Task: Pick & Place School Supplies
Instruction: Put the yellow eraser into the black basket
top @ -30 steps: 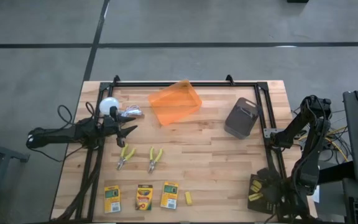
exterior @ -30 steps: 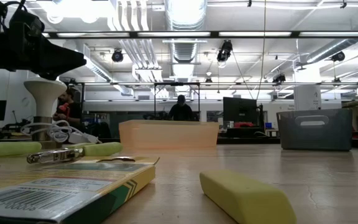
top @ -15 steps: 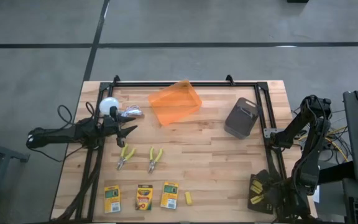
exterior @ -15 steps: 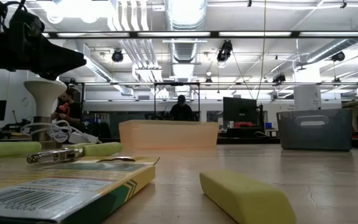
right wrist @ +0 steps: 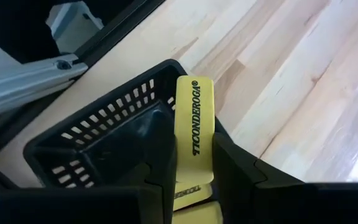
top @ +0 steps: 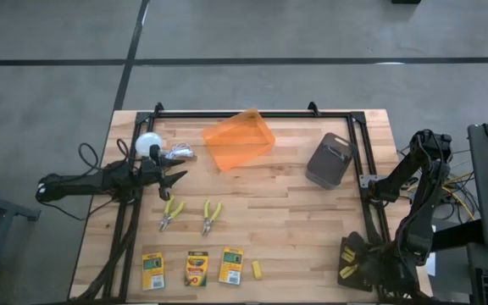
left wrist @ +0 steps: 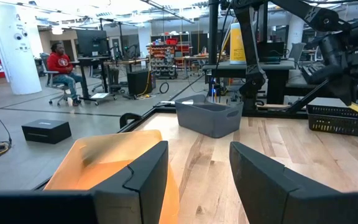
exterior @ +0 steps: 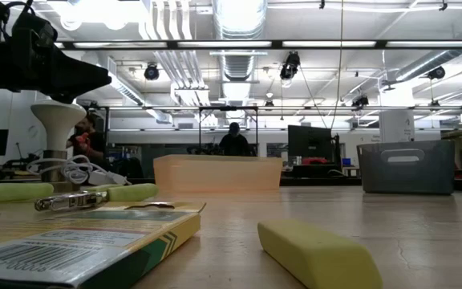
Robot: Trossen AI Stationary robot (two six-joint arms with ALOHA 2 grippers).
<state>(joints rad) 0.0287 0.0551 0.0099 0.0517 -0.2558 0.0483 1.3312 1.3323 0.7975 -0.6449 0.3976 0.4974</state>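
Gripping a yellow block (right wrist: 194,134), right hand (right wrist: 191,165) over black basket (right wrist: 98,134).

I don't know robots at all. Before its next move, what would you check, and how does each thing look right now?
1. Right hand gripping a yellow block marked Ticonderoga: ok, clamped between both fingers.
2. Block lined up with the black mesh basket: ok, it is over the basket at the table's near right corner.
3. Block released: not ok, not yet let go.
4. Left hand free: ok, open and empty, near the orange bin.
5. Supplies left on the table: not ok; three crayon boxes, two pliers and one yellow block remain.
6. What else lies in the basket: cannot tell for sure.
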